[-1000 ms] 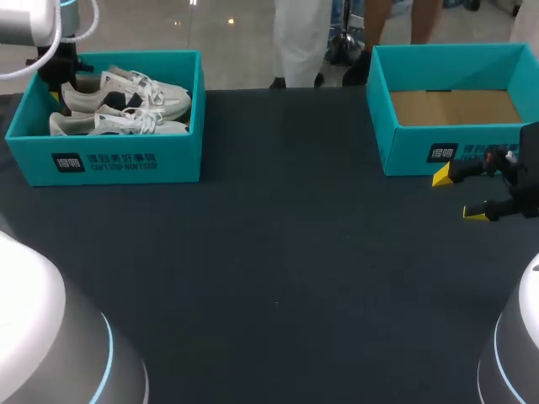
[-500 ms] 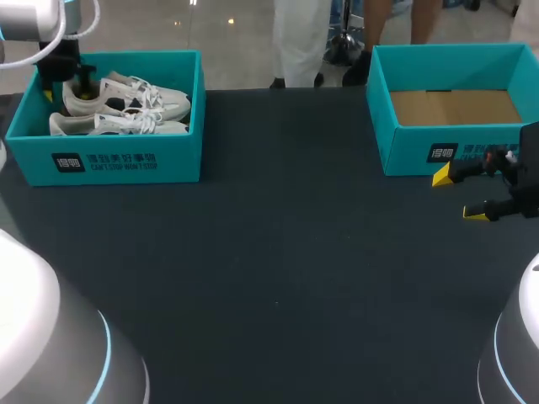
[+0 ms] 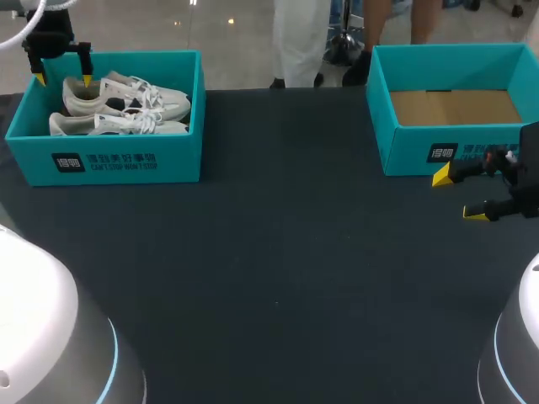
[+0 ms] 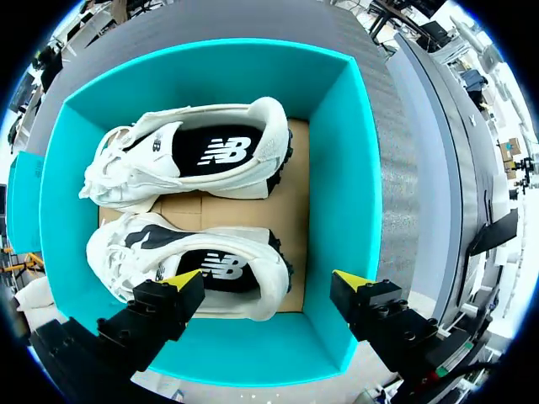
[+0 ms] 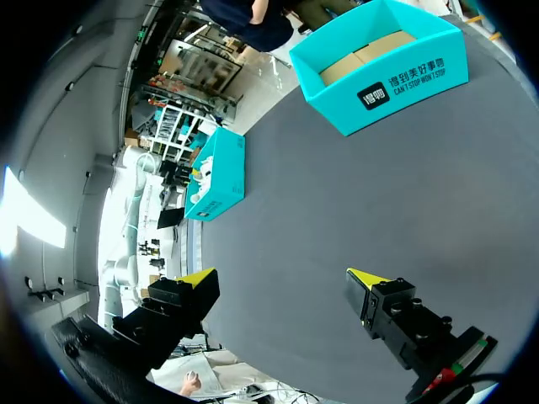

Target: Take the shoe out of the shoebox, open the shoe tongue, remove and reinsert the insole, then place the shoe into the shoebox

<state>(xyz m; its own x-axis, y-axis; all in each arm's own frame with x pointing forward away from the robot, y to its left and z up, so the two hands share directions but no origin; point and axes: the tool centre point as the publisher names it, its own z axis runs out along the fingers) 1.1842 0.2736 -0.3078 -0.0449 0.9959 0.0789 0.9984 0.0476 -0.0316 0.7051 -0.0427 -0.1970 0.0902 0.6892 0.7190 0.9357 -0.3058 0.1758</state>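
Shoe [image 3: 126, 93] [image 4: 194, 261]: white, lying in the teal shoebox [image 3: 126, 160] [image 4: 362, 168], heel right under one yellow tip of the left gripper [image 3: 63, 81] [image 4: 268, 282].
Other shoe [image 3: 118, 124] [image 4: 194, 160]: beside it, just ahead of the fingers.
Left gripper: above the box's heel end, fingers wide apart, holding nothing.
Right gripper [image 3: 457, 195] [image 5: 282, 276]: high over the table [image 3: 278, 252], fingers spread, nothing between them.
Second shoebox [image 3: 455, 151] [image 5: 379, 76]: ahead of the right gripper.
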